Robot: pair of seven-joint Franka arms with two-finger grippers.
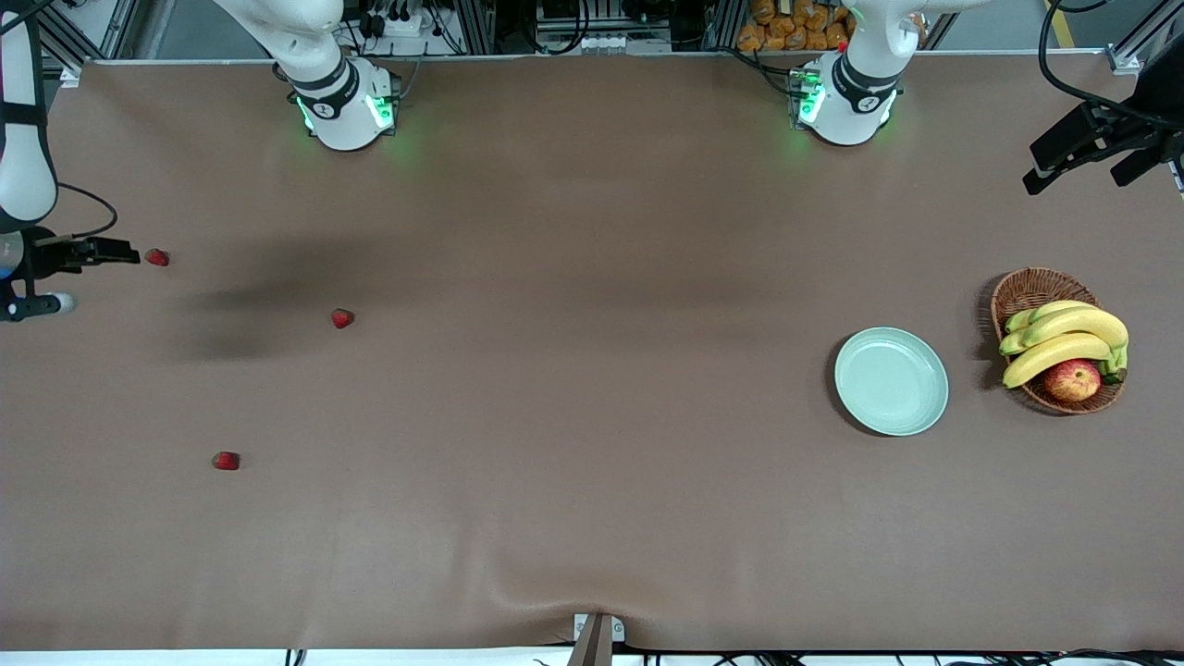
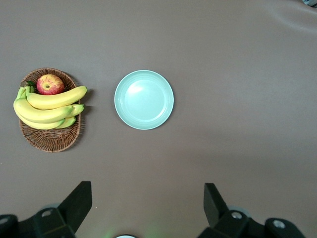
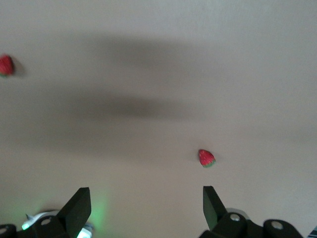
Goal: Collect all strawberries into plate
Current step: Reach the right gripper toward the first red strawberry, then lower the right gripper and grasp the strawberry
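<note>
we judge the three strawberries (image 1: 342, 318) light, soft, easily bruised; pinch gently across the body. plate (image 1: 891, 380) bare. left tool (image 2: 147, 208) and right tool (image 3: 146, 208) fingers apart, holding nothing.

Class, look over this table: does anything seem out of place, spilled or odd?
Yes: three strawberries lie scattered on the bare cloth at the right arm's end, far from the empty plate beside the fruit basket. Nothing looks damaged or spilled.
</note>
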